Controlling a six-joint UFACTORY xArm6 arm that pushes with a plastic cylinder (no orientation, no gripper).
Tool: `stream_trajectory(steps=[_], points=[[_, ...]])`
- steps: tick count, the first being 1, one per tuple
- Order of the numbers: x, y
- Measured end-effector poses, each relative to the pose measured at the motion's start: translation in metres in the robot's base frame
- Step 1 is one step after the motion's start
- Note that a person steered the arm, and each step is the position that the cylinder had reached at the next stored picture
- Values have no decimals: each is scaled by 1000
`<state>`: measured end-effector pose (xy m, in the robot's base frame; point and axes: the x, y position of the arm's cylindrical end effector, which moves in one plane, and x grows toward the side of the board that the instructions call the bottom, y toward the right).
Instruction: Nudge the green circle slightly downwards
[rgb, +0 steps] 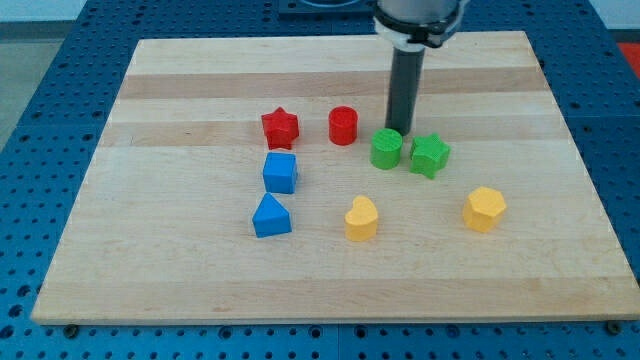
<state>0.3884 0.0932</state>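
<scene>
My tip (399, 131) holds nothing and stands on the wooden board (180, 270), at the top edge of the green circle (386, 149). A green star (430, 155) sits just right of the circle, a red cylinder (343, 125) near its left. The board lies on a blue perforated table (40, 150).

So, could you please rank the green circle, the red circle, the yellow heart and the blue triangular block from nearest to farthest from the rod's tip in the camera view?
From my tip:
1. Green circle, just below it, at its base.
2. Red circle, toward the view's left.
3. Yellow heart, lower, toward the view's bottom.
4. Blue triangular block, far lower left.
</scene>
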Motion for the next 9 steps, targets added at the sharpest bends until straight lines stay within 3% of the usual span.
stream_trajectory(steps=[2,3,4,7,9], points=[[51,15],[48,33],[-1,36],[-13,-74],[-29,-80]])
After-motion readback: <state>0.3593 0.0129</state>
